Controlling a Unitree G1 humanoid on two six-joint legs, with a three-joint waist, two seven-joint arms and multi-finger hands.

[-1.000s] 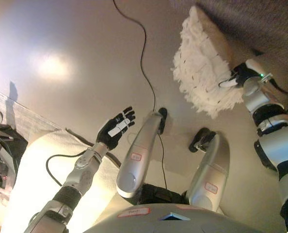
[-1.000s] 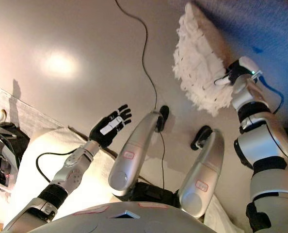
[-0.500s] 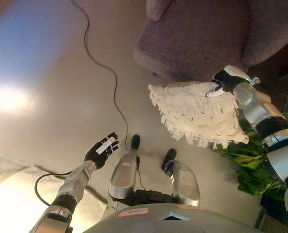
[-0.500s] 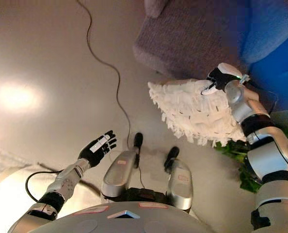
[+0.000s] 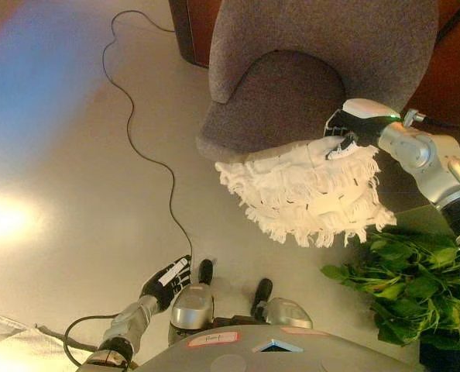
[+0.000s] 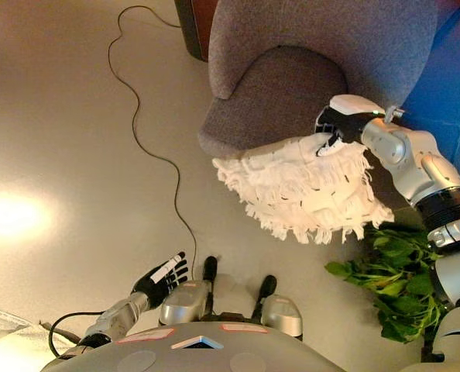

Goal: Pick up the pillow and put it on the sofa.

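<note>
White shaggy fringed pillow point(image 5: 307, 194) held in the air in front of the grey upholstered sofa chair point(image 5: 307, 70), its upper edge overlapping the front edge of the seat cushion, the rest hanging over the floor; it tilts down toward the left, fringe drooping along the lower edge; right hand point(image 5: 341, 132) sits at the pillow's upper right corner, dark fingers curled and pinching the fabric, arm coming in from the right edge; pillow hangs below and to the left of that hand; whether it touches the seat cannot be told; glossy beige floor point(image 5: 75, 155) under everything; thin black cord point(image 5: 137, 155) snakes across the floor from the top left toward the bottom centre; green leafy plant point(image 5: 400, 279) on the floor at the lower right, just below the pillow's right end; left hand point(image 6: 162, 277) low at the bottom left, well apart from the pillow, fingers straight and spread, holding nothing; pale cloth edge point(image 5: 13, 353) in the bottom left corner.
</note>
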